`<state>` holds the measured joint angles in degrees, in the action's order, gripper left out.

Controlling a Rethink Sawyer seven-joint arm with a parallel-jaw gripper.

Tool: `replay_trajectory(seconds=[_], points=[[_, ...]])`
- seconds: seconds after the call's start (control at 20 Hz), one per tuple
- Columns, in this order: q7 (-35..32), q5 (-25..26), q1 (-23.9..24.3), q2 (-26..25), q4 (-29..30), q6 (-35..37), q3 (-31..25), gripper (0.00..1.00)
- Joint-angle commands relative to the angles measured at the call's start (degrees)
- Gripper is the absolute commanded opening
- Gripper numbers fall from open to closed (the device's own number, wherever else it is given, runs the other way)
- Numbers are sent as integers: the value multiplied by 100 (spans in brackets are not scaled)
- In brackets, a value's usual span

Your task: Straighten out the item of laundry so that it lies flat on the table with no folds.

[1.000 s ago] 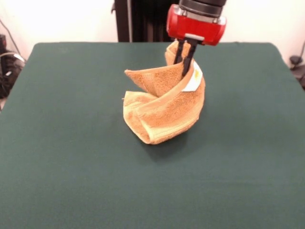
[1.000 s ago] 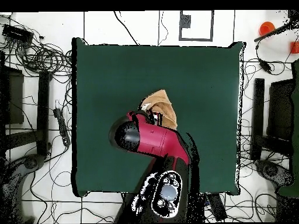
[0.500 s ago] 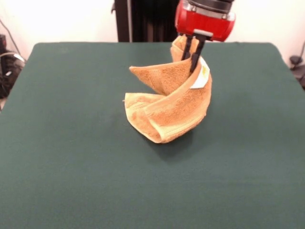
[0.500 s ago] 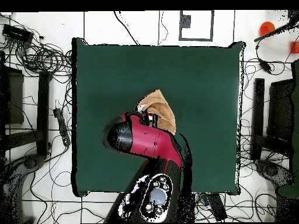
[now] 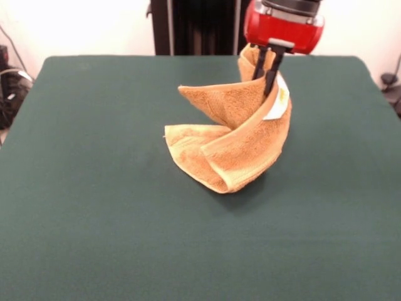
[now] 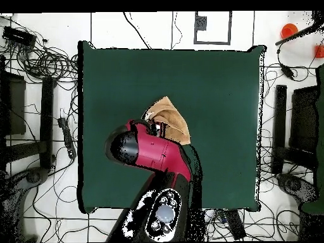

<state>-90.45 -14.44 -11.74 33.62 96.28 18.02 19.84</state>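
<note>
Golden-tan terry towel is found right of centre in the front view, on the green counter, roughly mid-depth. It is held up by one edge: the gripper is seen in the upper right of the frame, its dark jaws closed on the towel's top edge, just beside the small white label.

The cloth hangs from that pinch in a twisted spiral. One flap is thrown out to the left at mid-height; the lower folds are bunched and rest on the counter, just left of and below the grip point. The lift is judged to be meant to let the cloth's weight pull the folds open; with the bottom part lying on the felt, the twist is not released yet.

In the overhead view, only a tan wedge of towel is visible, just above the red arm, near the counter's centre; the rest is hidden beneath the arm.

The task is judged unfinished: no part lies flat, and several folds are stacked.
</note>
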Motion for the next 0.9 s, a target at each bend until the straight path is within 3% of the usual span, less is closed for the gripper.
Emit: replay_trajectory(seconds=[0.05,0.5,0.9], points=[[-1838,-437,-166,-341,221,157,-210,0],[-1777,-532,-184,-344,250,114,-216,0],[-1476,-313,-40,-161,413,293,-146,0]])
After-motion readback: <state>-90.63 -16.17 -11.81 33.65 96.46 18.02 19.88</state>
